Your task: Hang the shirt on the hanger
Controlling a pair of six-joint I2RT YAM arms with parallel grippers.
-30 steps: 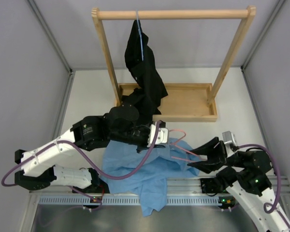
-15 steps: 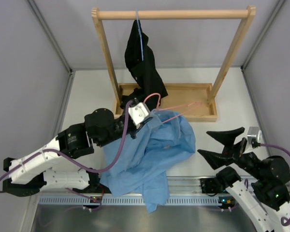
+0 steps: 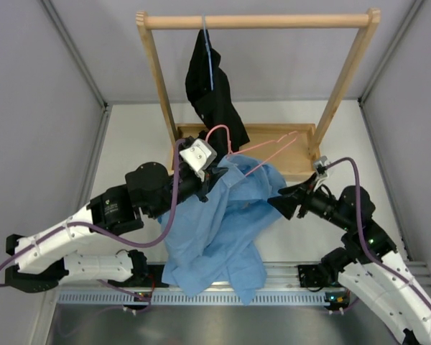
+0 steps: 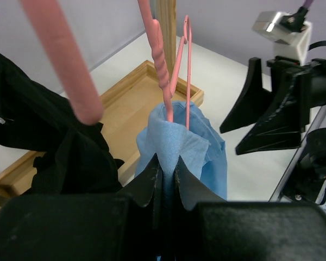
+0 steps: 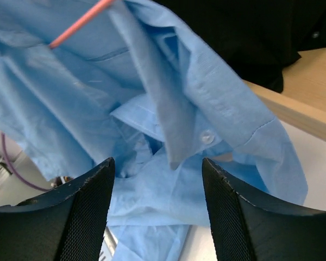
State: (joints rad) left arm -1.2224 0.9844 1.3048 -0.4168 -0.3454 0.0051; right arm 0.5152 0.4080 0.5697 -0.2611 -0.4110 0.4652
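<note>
- Overhead view: the left gripper (image 3: 212, 178) is raised in front of the rack (image 3: 158, 86), just short of its base tray. It carries the hanger (image 3: 262, 153), hook toward the rack, with one wire arm reaching out over the tray.
- The shirt (image 3: 226, 223) droops from that same grip, in front of the rack, its tail trailing back toward the arm bases. We judge it is held high so the cloth falls open.
- The right gripper (image 3: 286, 201) sits at the shirt's right edge, in front of the rack's right post. We cannot make out any contact.
- Left wrist view: the fingers are pinched tight. The hanger's twisted neck runs down into a bunch of blue cloth right at the tips, so we read the hold as wire with shirt gathered over it.
- A black garment (image 4: 43, 147) hangs off the rack just beside the grip.
- Right wrist view: the jaws stand wide and empty, aimed at the collar and button strip.
- Our judgement: the right gripper is lining up to take a shoulder and draw it over the free wire arm. The shirt is not yet seated on the hanger.
</note>
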